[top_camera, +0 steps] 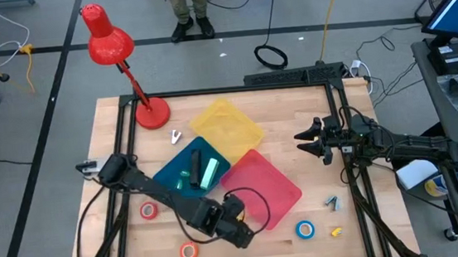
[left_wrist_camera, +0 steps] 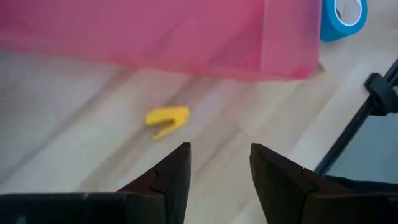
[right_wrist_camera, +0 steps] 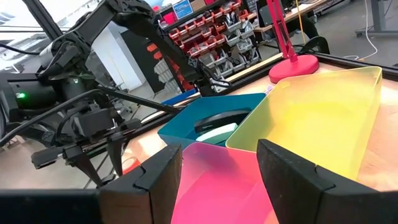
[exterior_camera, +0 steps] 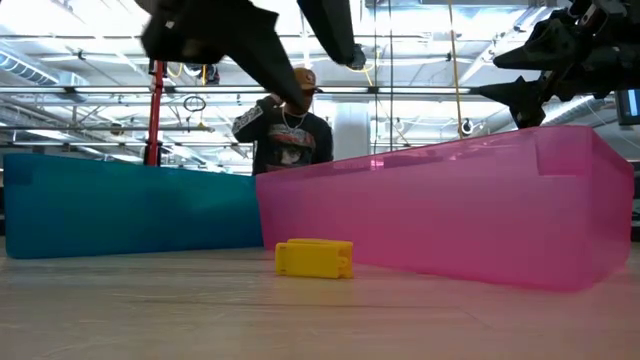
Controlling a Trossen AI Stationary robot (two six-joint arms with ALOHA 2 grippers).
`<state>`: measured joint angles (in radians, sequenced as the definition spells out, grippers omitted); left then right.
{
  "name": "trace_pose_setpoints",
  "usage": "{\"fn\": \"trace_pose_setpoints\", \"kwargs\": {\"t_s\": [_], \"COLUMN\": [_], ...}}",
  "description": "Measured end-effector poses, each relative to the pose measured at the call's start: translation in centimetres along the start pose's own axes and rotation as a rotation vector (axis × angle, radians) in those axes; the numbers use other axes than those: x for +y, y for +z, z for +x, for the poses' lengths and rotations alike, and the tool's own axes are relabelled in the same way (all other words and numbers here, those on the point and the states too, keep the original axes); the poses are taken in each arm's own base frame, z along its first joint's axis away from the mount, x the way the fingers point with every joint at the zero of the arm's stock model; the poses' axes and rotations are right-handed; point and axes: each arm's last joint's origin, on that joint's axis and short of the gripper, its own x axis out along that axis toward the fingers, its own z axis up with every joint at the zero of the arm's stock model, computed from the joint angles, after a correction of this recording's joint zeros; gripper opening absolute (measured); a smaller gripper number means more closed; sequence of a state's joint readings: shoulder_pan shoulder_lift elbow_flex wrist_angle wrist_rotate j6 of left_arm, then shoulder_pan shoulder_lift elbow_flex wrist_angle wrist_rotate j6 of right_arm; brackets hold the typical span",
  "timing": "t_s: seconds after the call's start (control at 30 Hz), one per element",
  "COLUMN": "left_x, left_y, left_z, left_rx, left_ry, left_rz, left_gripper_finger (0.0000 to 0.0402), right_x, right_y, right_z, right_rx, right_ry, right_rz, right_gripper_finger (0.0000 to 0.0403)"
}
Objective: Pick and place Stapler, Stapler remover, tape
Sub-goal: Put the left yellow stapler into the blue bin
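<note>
I am holding my left gripper (left_wrist_camera: 219, 168) spread and empty near the worktop's front edge, just off the pink tray (top_camera: 261, 186). A yellow staple remover (left_wrist_camera: 167, 120) is lying on the wood ahead of its fingers, and a blue tape roll (left_wrist_camera: 344, 17) is sitting by the tray's corner. My right gripper (right_wrist_camera: 219, 165) is hovering spread by the right edge.

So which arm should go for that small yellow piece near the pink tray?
Left, probably. Its open pincer already points at the yellow piece beside the pink tray; the right pincer hangs off beyond the tray's far side.
</note>
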<state>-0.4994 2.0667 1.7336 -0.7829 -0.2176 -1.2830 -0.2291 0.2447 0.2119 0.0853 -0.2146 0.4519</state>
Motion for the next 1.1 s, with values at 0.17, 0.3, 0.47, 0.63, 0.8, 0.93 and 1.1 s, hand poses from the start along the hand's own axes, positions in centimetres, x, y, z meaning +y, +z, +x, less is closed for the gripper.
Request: {"fn": "trace_pose_setpoints", "kwargs": {"t_s": [0.17, 0.3, 0.47, 0.63, 0.8, 0.93, 1.1], "left_x": [0.1, -0.3, -0.7, -0.9, -0.4, 0.1, 0.9], "left_y": [0.7, 0.5, -0.4, -0.9, -1.3, -1.5, -1.9], "left_z": [0.2, 0.1, -0.1, -0.3, 0.5, 1.1, 1.9], "left_rx": [-0.002, -0.013, -0.016, -0.031, -0.036, -0.025, -0.010], "left_ry": [-0.005, -0.041, -0.060, -0.054, -0.049, -0.029, -0.001], "left_rz": [0.070, 0.173, 0.353, 0.461, 0.514, 0.522, 0.575], "left_gripper_finger": [0.0163, 0.0163, 0.0163, 0.0163, 0.0163, 0.0163, 0.0163], "right_x": [0.0, 0.0, 0.0, 0.0, 0.0, 0.0, 0.0], "right_y": [0.0, 0.0, 0.0, 0.0, 0.0, 0.0, 0.0], "right_z": [0.0, 0.0, 0.0, 0.0, 0.0, 0.0, 0.0], "right_rx": [0.000, 0.000, 0.000, 0.000, 0.000, 0.000, 0.000], "right_ry": [0.000, 0.000, -0.001, -0.001, -0.001, -0.001, -0.001], "right_rz": [0.000, -0.026, -0.030, -0.051, -0.053, -0.053, -0.053], "right_gripper_finger": [0.0201, 0.0201, 0.0201, 0.0201, 0.0201, 0.0201, 0.0201]}}
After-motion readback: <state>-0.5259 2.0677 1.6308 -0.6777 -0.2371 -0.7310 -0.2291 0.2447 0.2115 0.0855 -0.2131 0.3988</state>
